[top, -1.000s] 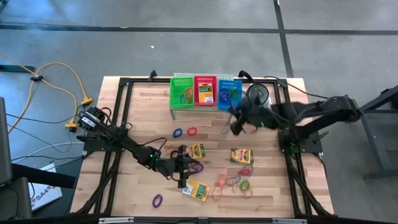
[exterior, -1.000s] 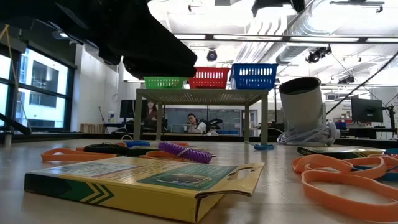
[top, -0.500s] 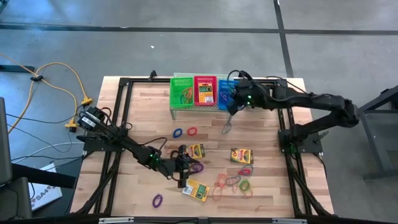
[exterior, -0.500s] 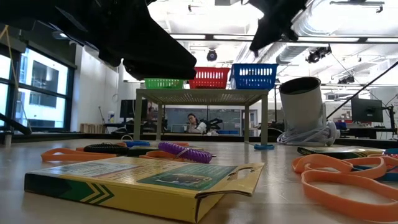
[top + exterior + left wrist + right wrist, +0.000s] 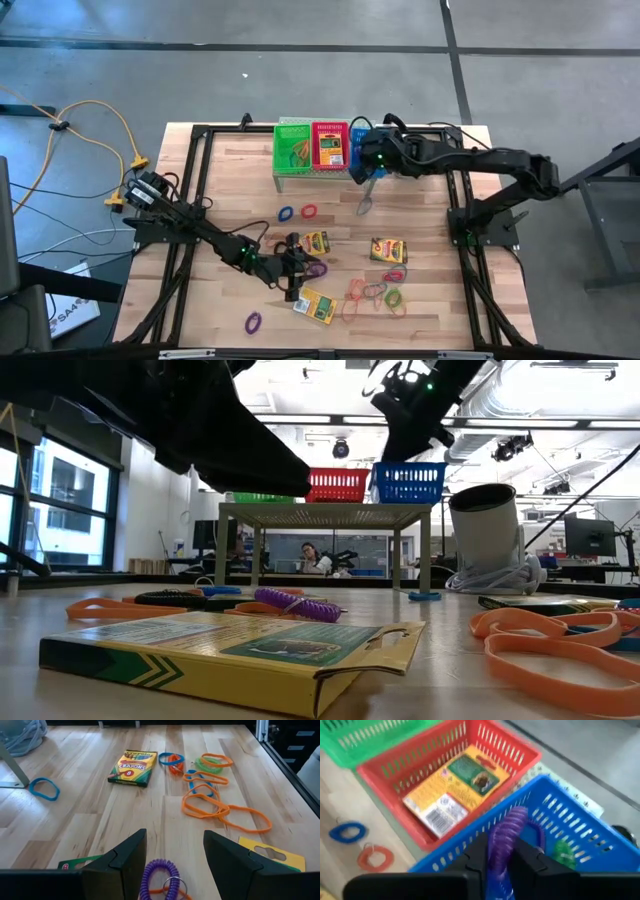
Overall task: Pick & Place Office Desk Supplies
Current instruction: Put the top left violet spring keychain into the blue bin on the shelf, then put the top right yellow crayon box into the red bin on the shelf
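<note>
Office supplies are lying scattered across the wooden tabletop [image 5: 230, 170] as two arms are working at opposite ends of it. On the near left, the left claw [image 5: 291, 268] is hanging low with its fingers apart and empty, a purple coiled band [image 5: 159, 877] lying on the boards directly between and just ahead of them, so that arm is plainly the nearer one for it; one crayon box [image 5: 316, 242] is sitting just beyond the claw and another crayon box [image 5: 317, 305] just on the near side. Further right, a third crayon box [image 5: 389, 250] and a tangle of orange bands [image 5: 220, 810] are waiting near the table's front. At the far edge, the green basket [image 5: 293, 147], red basket [image 5: 330, 146] and blue basket [image 5: 580, 825] are standing side by side on a raised rack. The right claw [image 5: 501, 855] is reaching over the blue basket, pinching a purple coil [image 5: 506, 837] whose long axis is running straight out from the fingers and down into the basket. Judging from this, the release is turning on that coil hanging inside the blue rim, not over the red basket beside it.
</note>
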Action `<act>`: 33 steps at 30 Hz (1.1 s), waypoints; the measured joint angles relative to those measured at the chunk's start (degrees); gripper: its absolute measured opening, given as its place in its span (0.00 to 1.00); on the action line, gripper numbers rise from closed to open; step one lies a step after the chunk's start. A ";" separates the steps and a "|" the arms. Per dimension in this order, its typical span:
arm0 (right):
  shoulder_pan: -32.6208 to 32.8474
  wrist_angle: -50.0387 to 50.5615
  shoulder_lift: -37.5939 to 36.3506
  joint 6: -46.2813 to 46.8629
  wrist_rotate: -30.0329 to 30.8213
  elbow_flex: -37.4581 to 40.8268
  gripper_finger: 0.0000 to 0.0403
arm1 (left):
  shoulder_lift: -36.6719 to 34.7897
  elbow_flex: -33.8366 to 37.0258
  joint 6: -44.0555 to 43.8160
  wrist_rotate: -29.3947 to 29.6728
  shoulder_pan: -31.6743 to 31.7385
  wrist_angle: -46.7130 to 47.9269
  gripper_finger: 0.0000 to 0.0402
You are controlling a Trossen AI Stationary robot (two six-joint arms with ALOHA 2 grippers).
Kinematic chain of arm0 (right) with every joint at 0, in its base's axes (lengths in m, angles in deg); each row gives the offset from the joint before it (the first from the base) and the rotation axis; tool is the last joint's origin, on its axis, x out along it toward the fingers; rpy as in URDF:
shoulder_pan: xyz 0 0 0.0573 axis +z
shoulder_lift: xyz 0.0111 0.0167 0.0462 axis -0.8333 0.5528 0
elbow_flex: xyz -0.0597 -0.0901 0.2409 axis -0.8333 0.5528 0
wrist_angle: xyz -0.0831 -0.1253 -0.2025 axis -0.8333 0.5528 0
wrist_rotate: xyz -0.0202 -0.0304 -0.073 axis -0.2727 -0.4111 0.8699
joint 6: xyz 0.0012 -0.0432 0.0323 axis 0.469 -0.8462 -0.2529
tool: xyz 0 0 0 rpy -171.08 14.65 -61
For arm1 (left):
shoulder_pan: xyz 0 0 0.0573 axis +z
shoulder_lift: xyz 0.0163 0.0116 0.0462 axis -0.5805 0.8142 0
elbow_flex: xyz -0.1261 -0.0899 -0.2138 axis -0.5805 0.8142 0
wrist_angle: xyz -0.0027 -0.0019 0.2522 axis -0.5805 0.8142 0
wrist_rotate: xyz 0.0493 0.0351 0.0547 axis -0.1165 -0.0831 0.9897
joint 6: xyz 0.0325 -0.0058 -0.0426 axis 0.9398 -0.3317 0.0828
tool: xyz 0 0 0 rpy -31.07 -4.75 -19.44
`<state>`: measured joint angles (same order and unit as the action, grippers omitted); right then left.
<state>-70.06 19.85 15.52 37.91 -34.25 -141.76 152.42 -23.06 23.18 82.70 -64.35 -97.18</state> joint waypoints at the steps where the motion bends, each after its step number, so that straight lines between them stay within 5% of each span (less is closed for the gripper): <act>1: -0.02 -0.38 -0.11 -0.13 0.00 0.00 0.16 | 0.00 0.00 0.01 0.02 0.00 0.13 0.47; 11: -0.04 -1.25 -0.78 -4.12 0.22 0.00 0.42 | 0.02 0.00 0.02 0.13 0.00 0.38 0.47; 16: 0.24 -3.88 -4.63 -1.41 -1.15 0.00 0.47 | 0.00 0.00 0.02 0.11 0.00 0.40 0.47; 30: 6.31 -5.35 -16.64 -1.12 -29.46 -0.04 0.43 | 0.00 0.00 -0.28 0.09 0.01 0.80 0.47; 33: 7.08 -6.46 -16.45 -0.70 -31.17 -0.03 0.44 | 0.01 0.00 -0.69 0.02 0.26 0.80 0.47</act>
<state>-62.98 13.39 -0.93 37.21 -65.42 -141.80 152.43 -23.06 22.49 82.72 -64.09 -96.38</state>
